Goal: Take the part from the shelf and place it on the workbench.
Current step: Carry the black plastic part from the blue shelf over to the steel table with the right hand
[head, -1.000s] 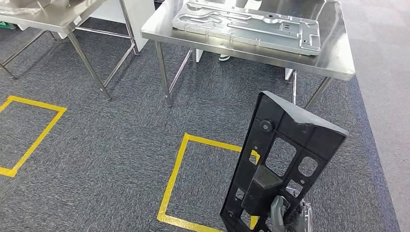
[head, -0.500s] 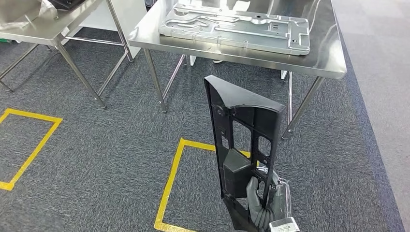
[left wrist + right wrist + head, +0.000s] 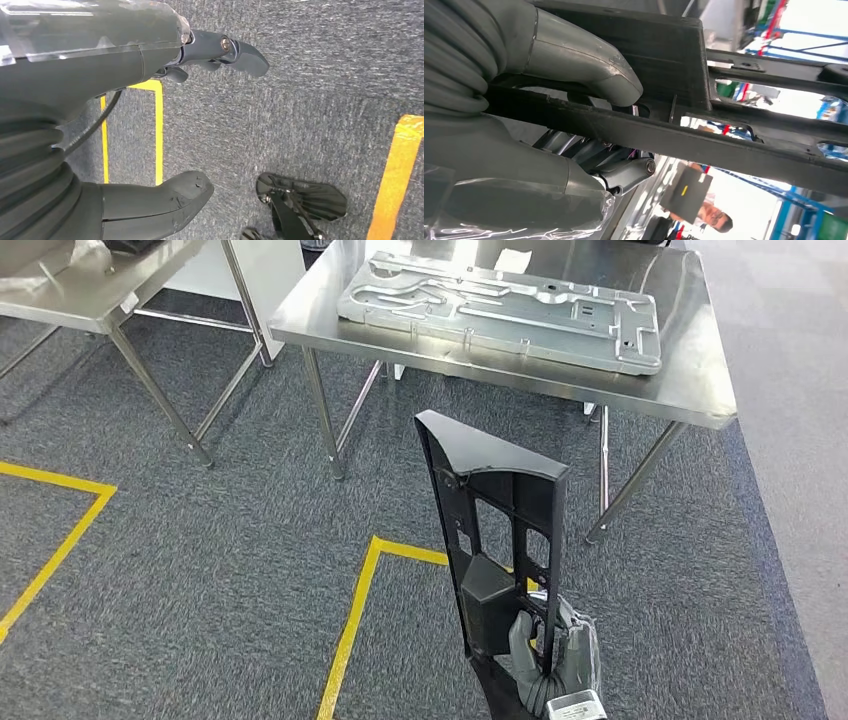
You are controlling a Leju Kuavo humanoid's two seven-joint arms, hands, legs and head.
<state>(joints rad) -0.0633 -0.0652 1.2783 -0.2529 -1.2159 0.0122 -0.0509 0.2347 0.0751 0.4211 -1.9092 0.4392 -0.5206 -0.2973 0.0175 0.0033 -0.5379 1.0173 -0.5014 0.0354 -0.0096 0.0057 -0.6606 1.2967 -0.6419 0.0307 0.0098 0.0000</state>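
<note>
- low in the head view, the right hand (image 3: pixel 553 655) gripped the black part (image 3: pixel 497 540) near its bottom end, so the long frame stood nearly upright in front of the robot, its slanted top reaching toward the table edge.
- from the right wrist view, the grey thumb (image 3: pixel 589 65) pressed over 1 bar of the part (image 3: pixel 674 130) while darker fingers (image 3: pixel 624 172) curled beneath it; a wrap through an opening like this probably kept the tall piece from swinging.
- ahead stood the steel workbench (image 3: pixel 700 390), already carrying a flat grey metal plate (image 3: pixel 500 310). bare steel showed along its near edge and right side, which looked like the likeliest room for the part.
- the part was off any shelf and not yet on the bench, held above the grey carpet (image 3: pixel 220 540) and the yellow floor tape (image 3: pixel 355 610).
- the left hand (image 3: pixel 150 125) hung toward the floor, thumb and fingers apart, holding nothing, likely because 1 hand sufficed.
- a second steel table (image 3: pixel 90 290) stood off to the left.
</note>
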